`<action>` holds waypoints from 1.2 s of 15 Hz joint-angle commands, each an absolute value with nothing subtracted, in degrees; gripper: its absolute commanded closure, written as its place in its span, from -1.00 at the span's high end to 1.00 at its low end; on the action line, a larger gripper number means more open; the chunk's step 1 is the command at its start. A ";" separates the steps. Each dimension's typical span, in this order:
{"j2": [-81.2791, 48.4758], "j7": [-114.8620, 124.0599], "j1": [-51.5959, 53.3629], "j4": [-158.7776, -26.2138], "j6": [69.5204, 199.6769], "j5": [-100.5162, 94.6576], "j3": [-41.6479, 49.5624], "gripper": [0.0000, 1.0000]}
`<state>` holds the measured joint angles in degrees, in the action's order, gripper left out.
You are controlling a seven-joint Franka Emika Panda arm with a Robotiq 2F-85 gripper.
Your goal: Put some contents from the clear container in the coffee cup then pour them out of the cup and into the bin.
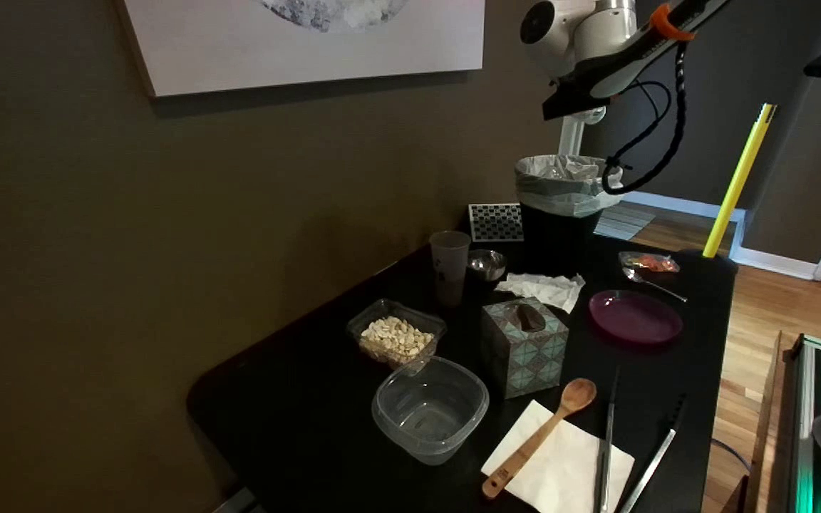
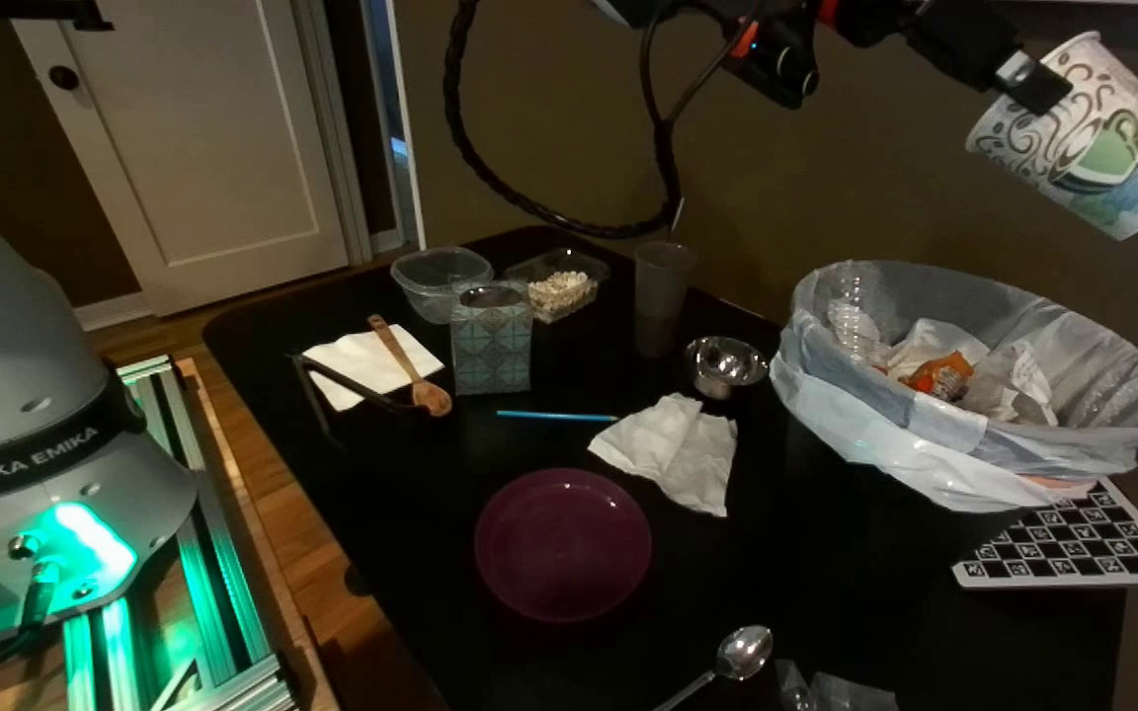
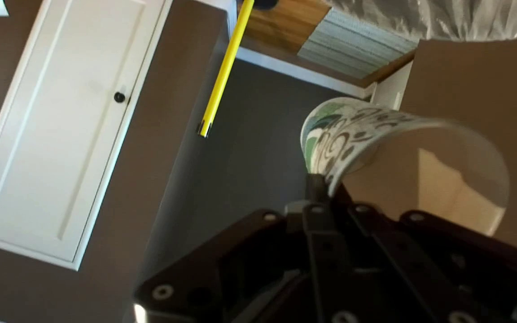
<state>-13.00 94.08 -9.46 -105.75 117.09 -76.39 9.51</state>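
Note:
The coffee cup is a paper cup [image 2: 1097, 138] with a brown swirl pattern and a green cup picture. My gripper [image 2: 1035, 87] is shut on its wall at the rim. The cup is tilted, mouth up and left in the exterior view. The wrist view shows the same cup [image 3: 357, 128] in the gripper [image 3: 326, 188], with no bits visible inside. The bin [image 1: 560, 221], with its pale liner [image 2: 826, 395], stands below the cup. The clear container [image 1: 428, 320] holds the contents, beige bits [image 1: 395, 336], also seen in an exterior view [image 2: 561, 293].
A tall frosted cup [image 1: 450, 267], a metal bowl [image 2: 725, 365], a tissue box [image 1: 524, 349], a larger clear tub [image 1: 430, 413], a wooden spoon [image 1: 539, 438], a maroon plate [image 2: 563, 545] and crumpled paper [image 2: 673, 449] stand on the table. The wall is close behind the bin.

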 commanded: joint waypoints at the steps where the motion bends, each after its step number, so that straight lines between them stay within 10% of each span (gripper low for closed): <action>1: -14.94 99.21 -8.66 -104.70 115.86 -85.34 10.06 -0.98; 18: -12.87 107.84 -8.28 -113.99 102.37 -120.84 7.93 -0.98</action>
<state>-14.24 105.60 -8.39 -110.94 104.61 -116.24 8.37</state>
